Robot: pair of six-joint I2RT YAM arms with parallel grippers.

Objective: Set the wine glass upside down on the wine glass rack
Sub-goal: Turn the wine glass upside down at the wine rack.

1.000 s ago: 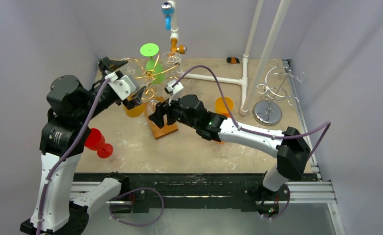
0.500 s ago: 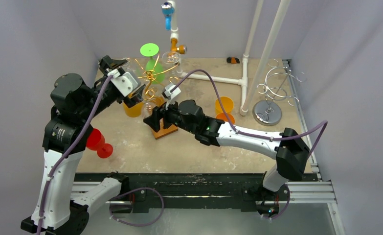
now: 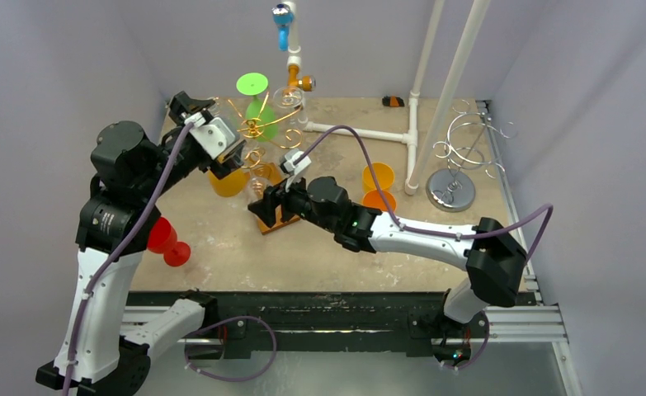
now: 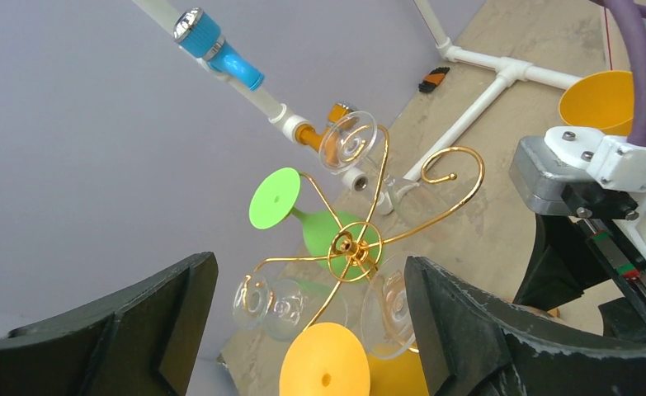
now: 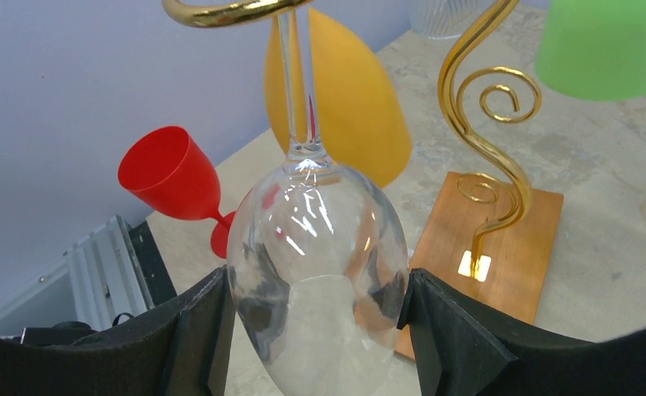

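Note:
A clear wine glass hangs bowl down between the fingers of my right gripper, which is shut on the bowl. Its stem runs up through a curled arm of the gold wine glass rack. From above, the right gripper sits at the front of the rack, over its copper base. My left gripper is open and holds nothing, just above the rack's hub. In the top view the left gripper stands at the rack's left side.
Green, yellow and clear glasses hang on the rack. A red glass stands on the table at the left, orange cups at the right. A silver rack and white pipes stand at the back right.
My right gripper has shifted slightly toward the near edge with the clear glass. The left gripper has barely moved.

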